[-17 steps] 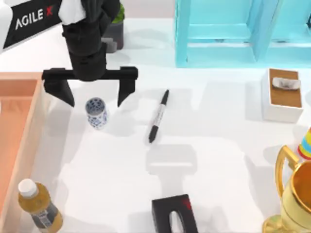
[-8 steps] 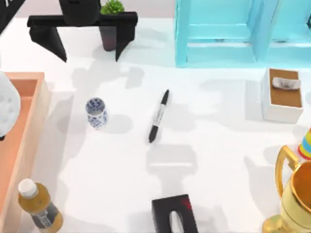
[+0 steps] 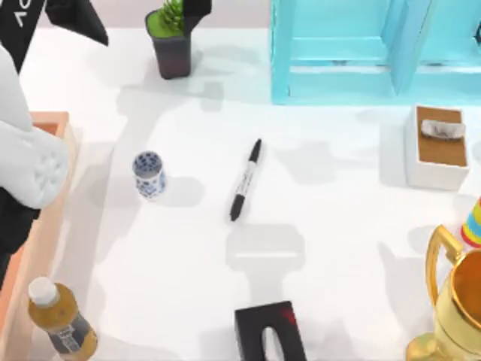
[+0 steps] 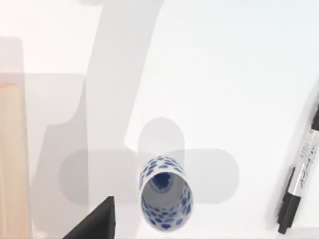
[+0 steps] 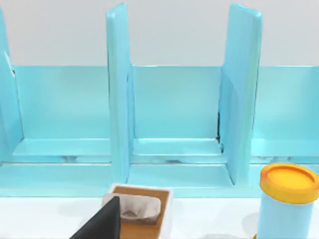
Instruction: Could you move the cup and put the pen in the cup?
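Cup: small white ceramic cup with blue dotted pattern (image 3: 149,174), narrow cylinder, upright on the white tabletop (image 3: 338,226), left of centre, near the orange wooden tray (image 3: 45,203) at the table's left edge. Slim black marker pen with pale label band (image 3: 245,180) lies flat near the centre, well apart from the cup, slightly diagonal.

Handling, my read:
- Cup is light, rigid, glazed, so likely slippery; breakable if tipped. Narrow base means it tips easily. Grip across the wall at mid-height.
- Pen is light and stiff, will roll. Pinch at the label band, near its balance point. It is longer than the cup is tall, so it will lean on the rim.

Left gripper (image 3: 124,15) is high at the top-left, fingers spread wide, holding nothing; the left wrist view looks straight down into the open cup mouth (image 4: 164,199).

Right arm parked facing the turquoise shelf rack (image 5: 174,124); one dark fingertip visible, cannot tell its state.

Hard to make out: left gripper cut off by the frame edge.
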You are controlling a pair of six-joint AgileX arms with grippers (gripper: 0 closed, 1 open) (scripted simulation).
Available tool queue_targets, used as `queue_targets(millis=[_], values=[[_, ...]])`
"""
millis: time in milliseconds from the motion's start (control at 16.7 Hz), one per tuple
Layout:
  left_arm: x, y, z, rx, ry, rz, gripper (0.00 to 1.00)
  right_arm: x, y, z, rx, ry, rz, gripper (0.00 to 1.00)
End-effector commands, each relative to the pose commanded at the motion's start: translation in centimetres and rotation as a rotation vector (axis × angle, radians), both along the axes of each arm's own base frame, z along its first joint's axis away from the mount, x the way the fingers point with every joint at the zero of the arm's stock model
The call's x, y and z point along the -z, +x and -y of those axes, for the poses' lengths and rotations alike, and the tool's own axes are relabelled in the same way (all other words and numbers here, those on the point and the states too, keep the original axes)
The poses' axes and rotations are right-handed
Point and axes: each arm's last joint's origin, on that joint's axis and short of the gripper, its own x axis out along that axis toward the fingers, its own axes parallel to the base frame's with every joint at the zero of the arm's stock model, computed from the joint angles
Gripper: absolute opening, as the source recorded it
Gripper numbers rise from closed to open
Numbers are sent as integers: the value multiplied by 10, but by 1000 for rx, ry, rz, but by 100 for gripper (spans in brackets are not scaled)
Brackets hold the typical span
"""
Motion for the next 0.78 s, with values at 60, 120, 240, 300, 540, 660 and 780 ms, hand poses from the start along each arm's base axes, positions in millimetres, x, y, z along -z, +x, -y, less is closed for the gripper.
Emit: queue_targets(millis=[60,120,240,300,540,660,780], values=[[0,0,0,0,0,0,100,0,0,0,0,0,0,100],[-7,23,3,-16,-80,243,100,0,0,0,0,0,0,100],[-6,23,6,-14,-78,246,100,0,0,0,0,0,0,100],[-4,24,10,-9,-73,248,100,0,0,0,0,0,0,100],[26,25,51,55,-24,220,100,0,0,0,0,0,0,100],[56,19,79,108,21,174,100,0,0,0,0,0,0,100],[86,8,106,166,68,135,100,0,0,0,0,0,0,100]])
